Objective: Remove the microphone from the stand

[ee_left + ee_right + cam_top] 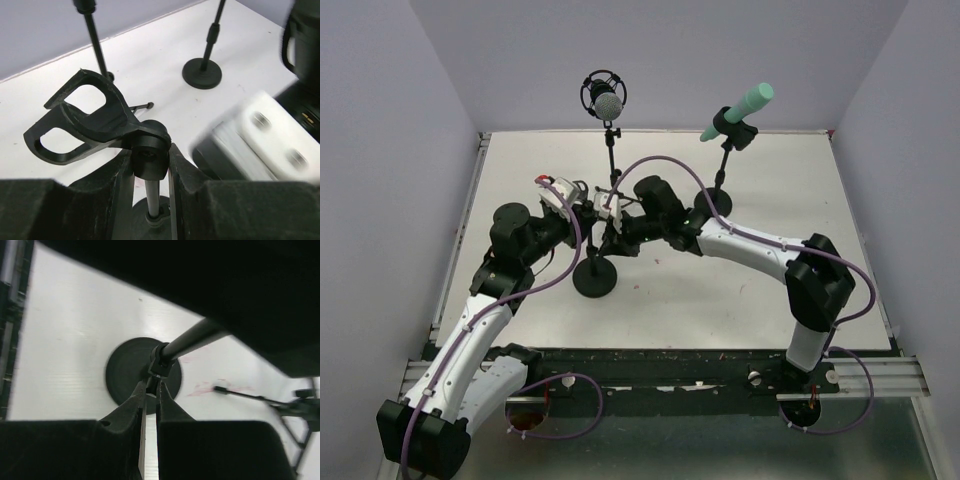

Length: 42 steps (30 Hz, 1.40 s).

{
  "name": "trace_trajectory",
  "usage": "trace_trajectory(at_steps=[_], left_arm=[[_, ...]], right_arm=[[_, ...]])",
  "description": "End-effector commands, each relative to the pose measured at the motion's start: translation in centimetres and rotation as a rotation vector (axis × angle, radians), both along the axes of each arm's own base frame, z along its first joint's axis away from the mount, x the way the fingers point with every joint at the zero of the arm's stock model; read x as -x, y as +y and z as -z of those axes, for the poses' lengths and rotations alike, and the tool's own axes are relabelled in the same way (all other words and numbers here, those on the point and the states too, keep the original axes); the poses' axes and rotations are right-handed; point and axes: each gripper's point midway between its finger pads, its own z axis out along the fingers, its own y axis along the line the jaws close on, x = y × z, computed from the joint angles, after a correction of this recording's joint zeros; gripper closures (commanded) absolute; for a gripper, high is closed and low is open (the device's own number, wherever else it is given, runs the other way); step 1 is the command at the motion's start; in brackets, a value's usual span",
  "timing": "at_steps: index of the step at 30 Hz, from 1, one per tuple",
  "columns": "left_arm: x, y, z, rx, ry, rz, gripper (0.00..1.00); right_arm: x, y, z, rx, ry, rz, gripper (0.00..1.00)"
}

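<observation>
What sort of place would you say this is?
Probably a robot test bench in a lab: a white table boxed in by plain walls, two arms bolted at its near edge, and microphone stands as props.

the microphone (740, 108) is mint-green, the stand (595, 281) black, the table (720, 290) white with perhaps reddish smudges (205, 388).

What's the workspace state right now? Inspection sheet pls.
Surface: white table, faint red smudges.
Job's things: near stand with empty clip; grille microphone and teal microphone both mounted at the back.
Clutter: nothing seen.
Grippers: left gripper jaws clamped on the empty clip's pivot; right gripper jaws nearly together at the pole collar, grip unclear.
Cables: purple cables along both arms.
Surroundings: pale walls on three sides.
</observation>
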Motion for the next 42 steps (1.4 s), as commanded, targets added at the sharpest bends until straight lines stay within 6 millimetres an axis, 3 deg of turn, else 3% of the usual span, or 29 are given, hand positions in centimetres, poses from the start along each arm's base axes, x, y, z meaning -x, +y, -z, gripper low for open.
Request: trace_trajectory(at_steps=[1, 5, 8, 12, 17, 20, 24, 28, 33, 35, 36, 37, 42], left_arm=[[-0.6, 0.4, -0.8, 0.057, 0.002, -0.047, 1.00], [-0.4, 0.4, -0.5, 0.063, 0.013, -0.042, 1.00], [-0.2, 0.5, 0.0, 0.068, 0.018, -0.044, 1.00], [0.0, 0.7, 0.5, 0.068, 0.020, -0.052, 1.00], [0.2, 1.0, 0.7, 0.048, 0.018, -0.047, 1.00], [0.3, 1.0, 0.7, 0.018, 0.000, -0.033, 1.00], [0.5, 0.9, 0.6, -0.013, -0.030, -0.007, 1.00], [0.5, 0.9, 0.8, -0.052, -0.062, 0.014, 1.00], [1.1, 0.4, 1.9, -0.090, -0.036, 0.070, 1.00], [1.4, 0.4, 2.7, -0.119, -0.016, 0.090, 0.65], [1.5, 0.5, 3.1, -0.134, -0.009, 0.093, 0.52], [1.7, 0.6, 3.4, -0.151, -0.003, 0.100, 0.45], [2.3, 0.7, 4.7, -0.193, 0.022, 0.128, 0.30]], right_arm=[[-1.5, 0.7, 2.0, 0.150, -0.477, -0.018, 0.99], [-5.0, 0.7, -0.2, 0.138, -0.819, 0.112, 0.99], [-5.7, 0.5, -1.8, 0.079, -1.023, 0.148, 0.99], [-5.4, -0.2, -1.1, 0.088, -1.139, 0.117, 0.96], [-4.7, -1.4, -0.5, 0.105, -1.017, 0.138, 0.59], [-3.0, -2.7, 0.0, 0.106, -0.855, 0.108, 0.47], [0.4, -6.1, 0.4, 0.121, -0.557, 0.046, 0.33], [2.0, -9.7, 0.1, 0.129, -0.366, 0.122, 0.30], [0.5, -12.2, -2.4, 0.111, -0.212, 0.316, 0.28], [-0.3, -12.9, -3.3, 0.091, -0.188, 0.357, 0.26], [-0.6, -13.2, -3.5, 0.087, -0.187, 0.369, 0.26], [-0.9, -13.4, -3.5, 0.088, -0.190, 0.381, 0.26], [-2.1, -14.0, -4.0, 0.075, -0.191, 0.420, 0.24]])
